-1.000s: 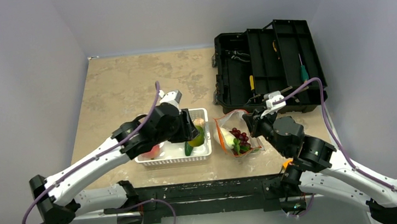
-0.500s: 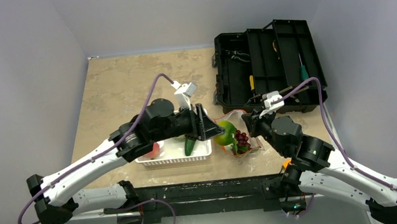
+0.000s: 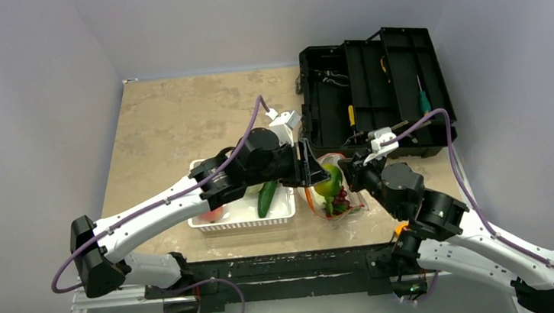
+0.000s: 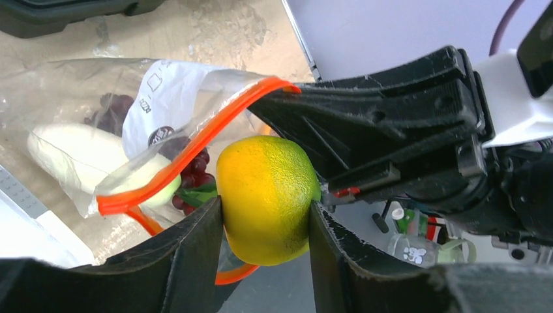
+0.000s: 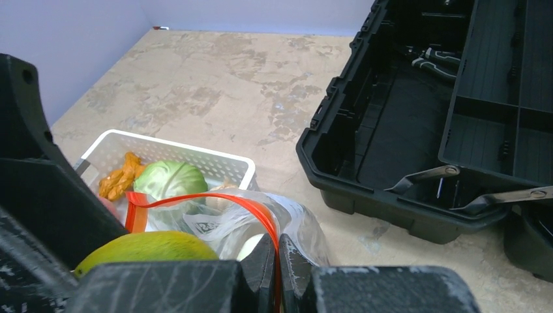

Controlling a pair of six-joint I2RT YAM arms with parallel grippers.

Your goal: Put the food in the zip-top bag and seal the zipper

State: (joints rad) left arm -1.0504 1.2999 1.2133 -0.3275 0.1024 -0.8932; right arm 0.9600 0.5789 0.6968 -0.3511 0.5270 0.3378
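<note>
My left gripper [image 4: 266, 210] is shut on a yellow-green mango [image 4: 264, 195] and holds it at the open mouth of the zip-top bag [image 4: 72, 85]. Seen from above, the mango [image 3: 328, 181] hangs over the bag [image 3: 339, 200], right of the basket. My right gripper [image 5: 277, 251] is shut on the bag's orange-red zipper [image 5: 241, 202] and holds that edge up. Purple grapes [image 4: 195, 171] and a white radish [image 4: 72, 156] lie inside the bag. The slider is not visible.
The white basket [image 3: 243, 221] left of the bag holds a cucumber [image 3: 266, 198], a cabbage [image 5: 171, 179], orange pieces [image 5: 120, 176] and a pink fruit [image 3: 214, 213]. An open black toolbox [image 3: 375, 93] with tools stands behind the bag. The table's front edge lies just below the bag.
My left arm has lifted the mango out of the basket and carried it right to the bag's mouth. The right gripper has stayed shut on the zipper edge.
</note>
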